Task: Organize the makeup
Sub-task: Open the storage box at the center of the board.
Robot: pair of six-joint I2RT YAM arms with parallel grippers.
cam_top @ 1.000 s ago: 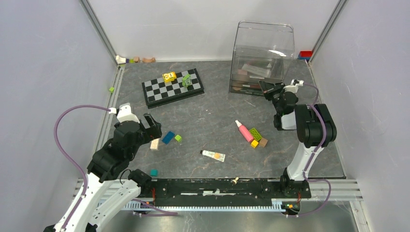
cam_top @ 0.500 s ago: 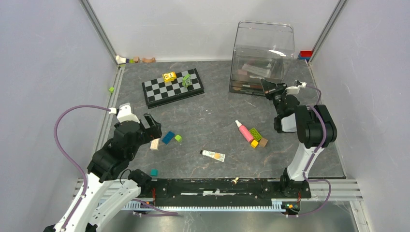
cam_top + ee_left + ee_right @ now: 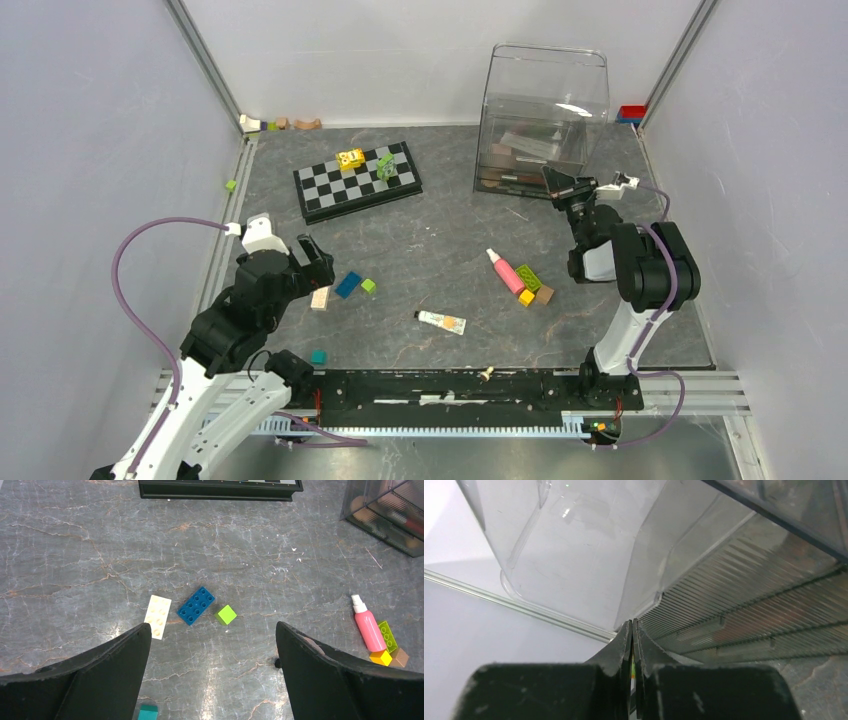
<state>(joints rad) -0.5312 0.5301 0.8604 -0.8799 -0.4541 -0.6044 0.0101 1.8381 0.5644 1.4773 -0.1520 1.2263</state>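
While my right gripper (image 3: 555, 180) is clenched shut, the pink tube (image 3: 506, 272) lies nearer it than my wide-open left gripper (image 3: 314, 257).

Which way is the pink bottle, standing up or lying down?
Lying down. The pink bottle lies flat on the table, its whole length showing from above, beside the blocks.

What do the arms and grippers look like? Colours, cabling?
Both alike: the left arm and right arm have black joint housings, white lower links, and a purple cable looping alongside. The left gripper and right gripper are matte black with two tapered fingers.
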